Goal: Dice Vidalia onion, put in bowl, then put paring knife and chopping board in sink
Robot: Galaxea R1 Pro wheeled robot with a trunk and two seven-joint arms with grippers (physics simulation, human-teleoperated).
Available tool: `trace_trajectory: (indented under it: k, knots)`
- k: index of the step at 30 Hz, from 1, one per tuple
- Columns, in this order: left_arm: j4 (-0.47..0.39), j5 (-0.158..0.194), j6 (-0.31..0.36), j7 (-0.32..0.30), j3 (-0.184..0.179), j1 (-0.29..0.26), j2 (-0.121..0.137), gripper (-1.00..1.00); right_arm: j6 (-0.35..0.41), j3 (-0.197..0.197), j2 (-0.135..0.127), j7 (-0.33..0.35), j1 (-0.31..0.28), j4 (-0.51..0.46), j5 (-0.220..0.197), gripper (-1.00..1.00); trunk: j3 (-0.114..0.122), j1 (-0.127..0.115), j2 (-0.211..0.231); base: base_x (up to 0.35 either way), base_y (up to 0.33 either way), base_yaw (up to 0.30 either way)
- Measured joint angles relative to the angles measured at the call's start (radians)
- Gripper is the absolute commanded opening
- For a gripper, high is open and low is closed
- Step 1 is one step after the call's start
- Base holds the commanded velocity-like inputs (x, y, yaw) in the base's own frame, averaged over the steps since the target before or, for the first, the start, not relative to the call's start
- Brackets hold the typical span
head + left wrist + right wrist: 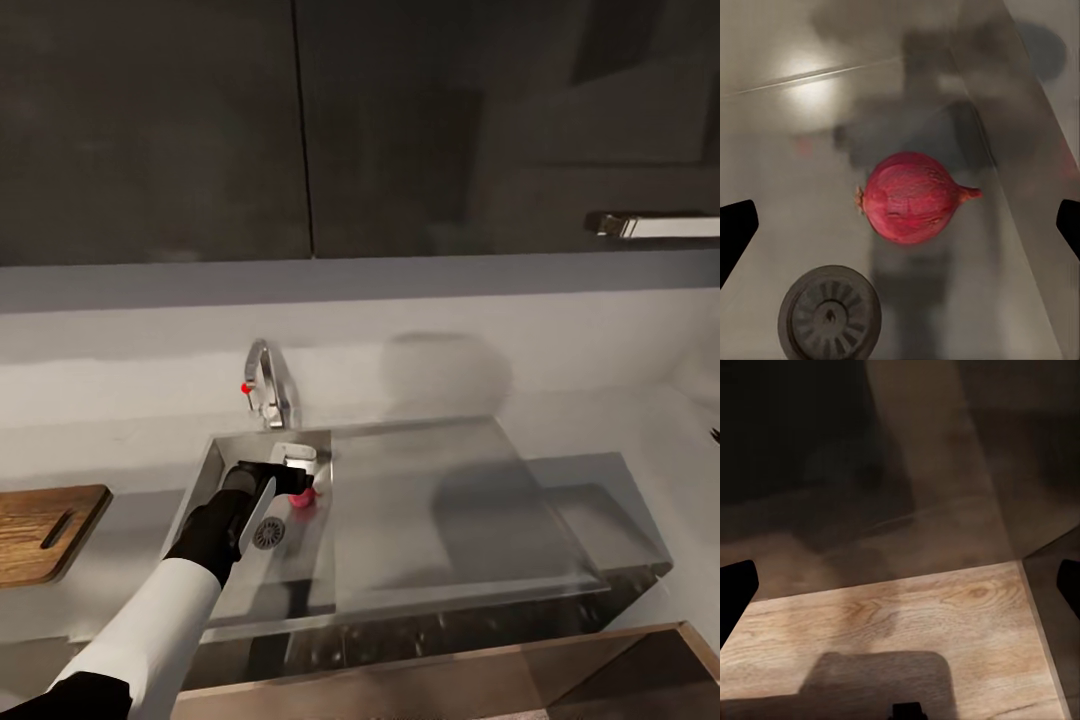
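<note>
The Vidalia onion (pixel 304 497) (pixel 913 197), pinkish-red with a small stem tip, lies on the floor of the sink basin (pixel 225 590) close to the round drain (pixel 268 533) (pixel 830 313). My left gripper (pixel 290 484) (pixel 900 229) hangs inside the basin just above the onion, open, with one dark fingertip on either side and both apart from it. The dark brown chopping board (pixel 30 545) lies on the countertop (pixel 120 470) to the left of the sink. My right gripper (pixel 900 592) is open and holds nothing. The paring knife and the bowl are out of view.
The chrome tap (pixel 270 385) with its red knob stands behind the basin. The flat draining board (pixel 450 510) stretches to the right. Dark wall cabinets (pixel 150 130) hang above. The right wrist view looks at wood-look floor (pixel 907 622) and a dark cabinet front.
</note>
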Motion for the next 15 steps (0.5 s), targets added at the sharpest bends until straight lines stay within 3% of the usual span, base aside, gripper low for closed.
trace_trajectory:
  k: [6,15]
  knots:
    - [0.001,0.0,0.0,0.0,0.0,0.0,-0.001,1.0,0.0,0.0,0.0,0.0,0.0,0.0,0.0,1.0,-0.008,0.0,0.0,0.04,0.0,0.0]
    - [0.003,0.0,0.0,-0.001,0.0,0.0,-0.001,1.0,0.0,0.0,0.0,0.0,0.0,0.0,0.0,1.0,-0.021,0.0,0.0,0.175,0.0,0.0]
